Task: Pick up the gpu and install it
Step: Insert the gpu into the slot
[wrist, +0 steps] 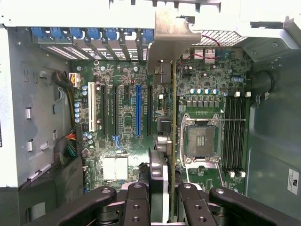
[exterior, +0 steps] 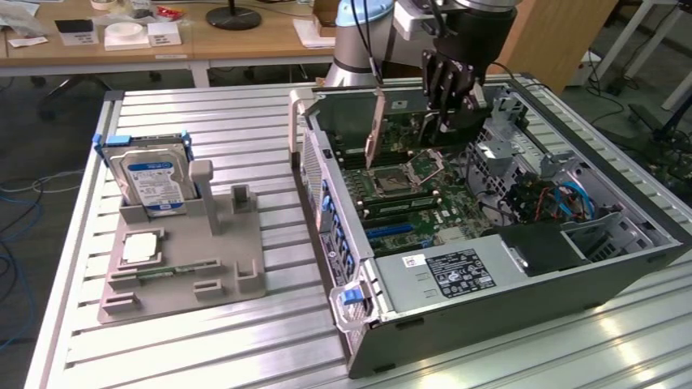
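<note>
Above the open computer case (exterior: 638,267), the gripper (exterior: 449,109) is clamped on the gpu (exterior: 403,113), which hangs on edge over the motherboard (exterior: 422,211). In the wrist view the card (wrist: 174,141) runs edge-on between the fingers (wrist: 190,205), just beside the processor socket (wrist: 203,139) and apart from the blue slot (wrist: 138,110). A hard drive (exterior: 151,182) stands in the grey fixture (exterior: 232,279) on the table (exterior: 194,356).

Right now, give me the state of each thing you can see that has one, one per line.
gpu: held edge-up in the gripper, above the motherboard, not seated.
gripper: shut on the gpu, over the open case.
computer case: side panel off, lying open.
CPU socket: empty, no chip in it.
hard drive: standing upright in the grey fixture.
</note>
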`<state>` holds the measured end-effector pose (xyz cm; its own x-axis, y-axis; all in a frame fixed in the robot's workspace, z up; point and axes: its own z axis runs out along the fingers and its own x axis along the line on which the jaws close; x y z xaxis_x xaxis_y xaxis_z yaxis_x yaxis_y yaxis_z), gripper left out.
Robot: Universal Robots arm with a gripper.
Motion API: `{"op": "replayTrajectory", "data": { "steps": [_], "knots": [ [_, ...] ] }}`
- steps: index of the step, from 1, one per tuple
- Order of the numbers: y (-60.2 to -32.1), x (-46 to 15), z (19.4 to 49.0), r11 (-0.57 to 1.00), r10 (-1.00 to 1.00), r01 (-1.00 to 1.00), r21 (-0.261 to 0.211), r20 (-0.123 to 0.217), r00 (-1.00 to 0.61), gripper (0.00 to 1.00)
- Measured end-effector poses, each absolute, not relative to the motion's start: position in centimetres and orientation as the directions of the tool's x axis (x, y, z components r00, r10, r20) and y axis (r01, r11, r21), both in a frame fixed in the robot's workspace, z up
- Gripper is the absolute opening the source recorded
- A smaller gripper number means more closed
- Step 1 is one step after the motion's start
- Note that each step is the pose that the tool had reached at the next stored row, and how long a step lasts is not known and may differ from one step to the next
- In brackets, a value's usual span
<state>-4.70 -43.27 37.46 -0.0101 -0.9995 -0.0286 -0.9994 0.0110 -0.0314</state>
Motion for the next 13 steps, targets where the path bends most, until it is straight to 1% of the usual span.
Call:
{"op": "replayTrajectory", "data": {
  "steps": [13],
  "knots": [
    [-43.27,-4.71,37.08,0.011,-1.0,-0.999,-0.03,-0.029,-0.01,0.28]
  ]
}}
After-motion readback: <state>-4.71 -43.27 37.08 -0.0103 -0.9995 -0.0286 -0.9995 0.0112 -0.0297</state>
